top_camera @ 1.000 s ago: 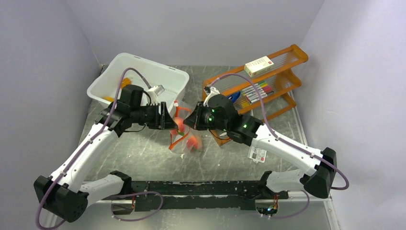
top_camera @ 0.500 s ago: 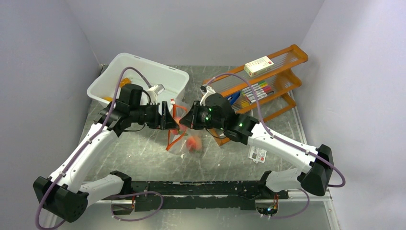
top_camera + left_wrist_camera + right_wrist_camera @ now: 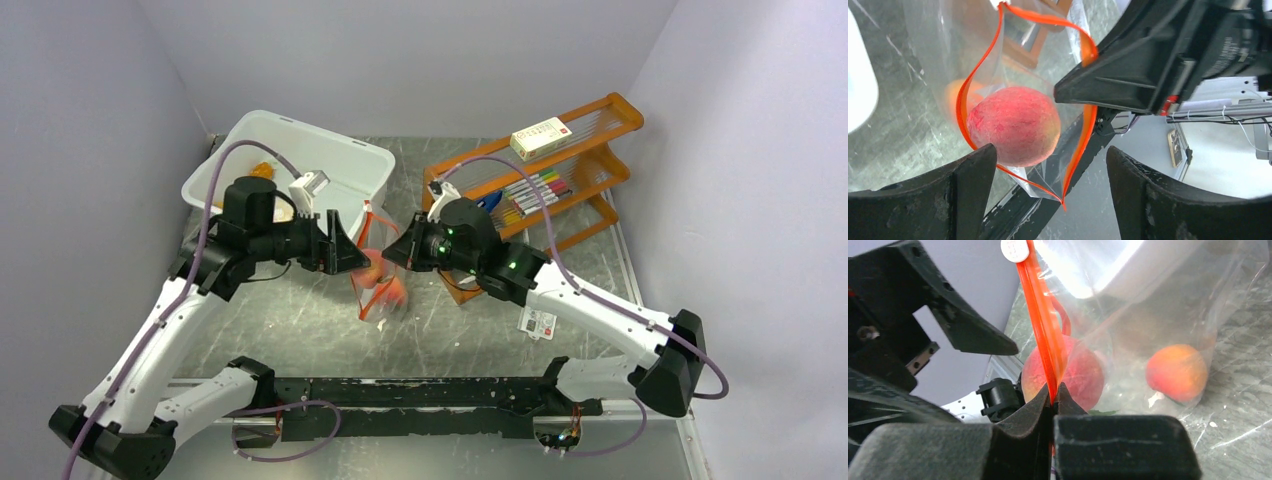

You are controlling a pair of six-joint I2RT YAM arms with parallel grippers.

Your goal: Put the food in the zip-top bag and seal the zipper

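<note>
A scratched grey metal desk (image 3: 300,330) is boxed in by plain pale-lilac walls (image 3: 400,60) on the left, far and right sides. A white tub (image 3: 250,135) sits far left and an orange rack (image 3: 590,115) far right. Mid-desk is the bag (image 3: 375,290), its zipper (image 3: 1040,305) pinched in the pressed-together right end effector (image 3: 1054,390). The left end effector (image 3: 1048,152) is spread at the open mouth. A peach (image 3: 1013,125) and an orange fruit (image 3: 1176,371) lie inside.

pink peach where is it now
The pink peach is mid-frame in the left wrist view, in the zip-top bag's open mouth, beyond the left fingers.
</note>
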